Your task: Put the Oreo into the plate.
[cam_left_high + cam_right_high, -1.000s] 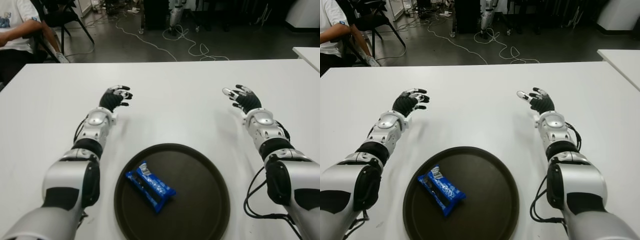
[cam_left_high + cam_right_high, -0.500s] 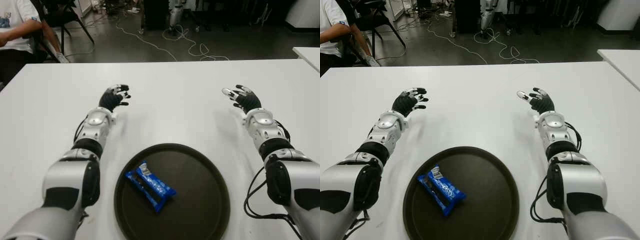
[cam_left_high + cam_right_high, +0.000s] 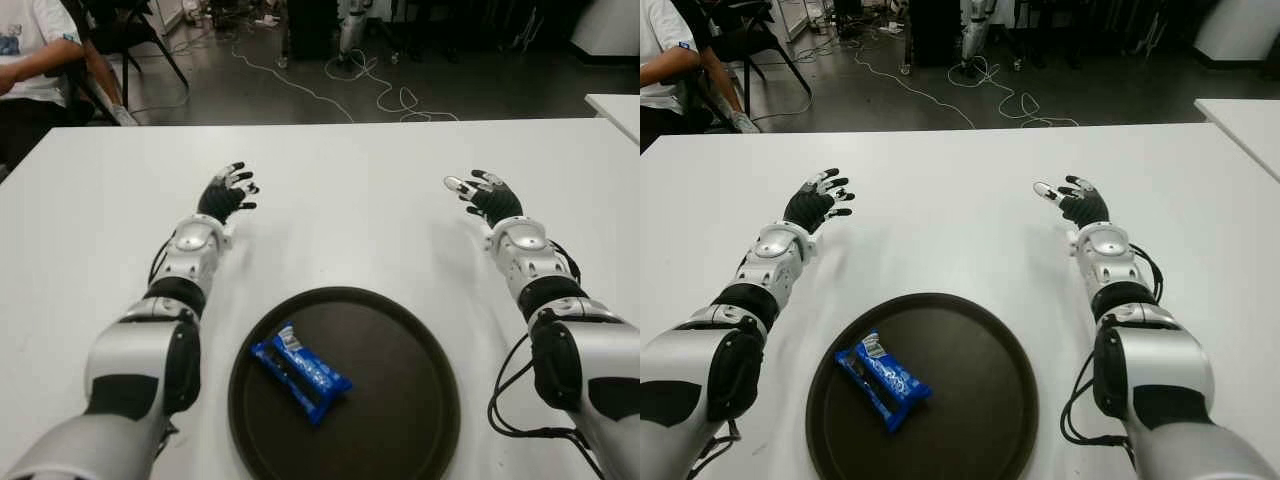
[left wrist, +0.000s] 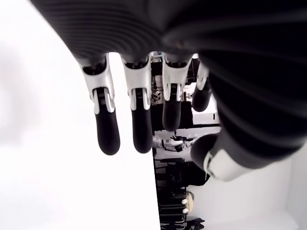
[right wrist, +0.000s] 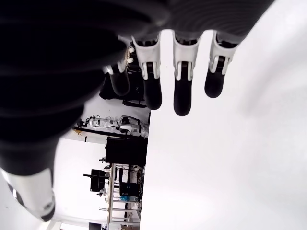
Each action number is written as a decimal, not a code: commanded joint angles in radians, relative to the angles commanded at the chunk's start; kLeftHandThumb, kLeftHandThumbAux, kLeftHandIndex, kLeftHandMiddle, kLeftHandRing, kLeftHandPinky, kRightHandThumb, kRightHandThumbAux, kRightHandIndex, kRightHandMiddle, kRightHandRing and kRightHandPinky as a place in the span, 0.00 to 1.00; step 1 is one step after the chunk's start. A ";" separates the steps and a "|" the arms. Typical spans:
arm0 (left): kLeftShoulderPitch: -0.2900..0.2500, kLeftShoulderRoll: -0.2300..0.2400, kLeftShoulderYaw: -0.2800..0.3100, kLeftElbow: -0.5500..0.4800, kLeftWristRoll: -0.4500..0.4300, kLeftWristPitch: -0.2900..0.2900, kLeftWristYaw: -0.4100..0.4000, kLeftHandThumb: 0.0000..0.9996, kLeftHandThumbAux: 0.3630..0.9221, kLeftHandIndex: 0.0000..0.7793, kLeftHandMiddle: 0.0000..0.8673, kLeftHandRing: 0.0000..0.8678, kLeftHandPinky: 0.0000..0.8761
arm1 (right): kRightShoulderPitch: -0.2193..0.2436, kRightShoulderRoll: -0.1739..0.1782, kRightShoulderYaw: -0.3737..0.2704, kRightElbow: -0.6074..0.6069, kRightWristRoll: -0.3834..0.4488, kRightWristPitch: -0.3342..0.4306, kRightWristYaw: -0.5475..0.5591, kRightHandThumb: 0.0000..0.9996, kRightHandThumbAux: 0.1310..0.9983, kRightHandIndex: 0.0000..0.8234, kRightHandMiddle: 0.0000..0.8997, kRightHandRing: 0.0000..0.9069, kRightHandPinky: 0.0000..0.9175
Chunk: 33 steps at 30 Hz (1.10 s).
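A blue Oreo packet (image 3: 300,372) lies inside the dark round plate (image 3: 400,400), on its left half, near the table's front edge. My left hand (image 3: 227,192) is stretched out far beyond the plate on the left, fingers spread and holding nothing. My right hand (image 3: 482,193) is far beyond the plate on the right, fingers extended and also holding nothing. Both wrist views show straight fingers (image 4: 107,129) (image 5: 182,96) over bare white table.
The white table (image 3: 350,200) spreads wide between and beyond the hands. A seated person (image 3: 30,60) is at the far left past the table's back edge. Cables lie on the dark floor (image 3: 330,80) behind. Another white table's corner (image 3: 615,108) shows at right.
The left hand's fingers have uncurled and spread a little wider. The right hand, the packet and the plate have not moved.
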 joint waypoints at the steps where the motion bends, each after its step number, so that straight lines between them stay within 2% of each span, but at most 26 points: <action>1: 0.000 0.000 -0.001 0.000 0.001 0.000 0.004 0.58 0.52 0.08 0.17 0.22 0.28 | 0.000 0.000 0.000 0.000 0.000 0.000 0.000 0.00 0.60 0.20 0.25 0.23 0.20; 6: 0.000 0.001 -0.007 0.001 0.011 0.001 0.031 0.51 0.51 0.05 0.15 0.17 0.18 | -0.001 0.001 0.000 0.000 -0.001 0.000 -0.007 0.00 0.62 0.20 0.24 0.23 0.20; 15: 0.000 -0.002 -0.004 0.003 0.007 0.001 0.054 0.43 0.53 0.02 0.10 0.11 0.13 | -0.001 0.003 0.000 0.000 -0.001 0.001 -0.011 0.00 0.62 0.20 0.25 0.23 0.20; 21: -0.001 -0.004 0.007 0.004 -0.005 0.008 0.050 0.36 0.54 0.00 0.07 0.09 0.11 | -0.001 0.004 0.000 0.000 0.000 0.001 -0.013 0.00 0.61 0.19 0.24 0.22 0.21; 26: -0.004 -0.006 0.019 0.005 -0.017 0.019 0.036 0.33 0.54 0.00 0.05 0.09 0.12 | -0.001 0.005 -0.002 0.000 0.001 0.001 -0.018 0.00 0.61 0.18 0.23 0.22 0.21; 31: -0.008 -0.007 0.028 0.005 -0.027 0.033 0.022 0.31 0.52 0.00 0.04 0.08 0.13 | -0.005 0.008 -0.009 0.001 0.008 0.009 -0.021 0.00 0.60 0.11 0.20 0.22 0.24; 33: -0.009 -0.007 0.031 0.005 -0.029 0.037 0.019 0.30 0.51 0.00 0.04 0.09 0.15 | -0.005 0.009 -0.013 0.002 0.012 0.011 -0.020 0.00 0.59 0.05 0.19 0.23 0.26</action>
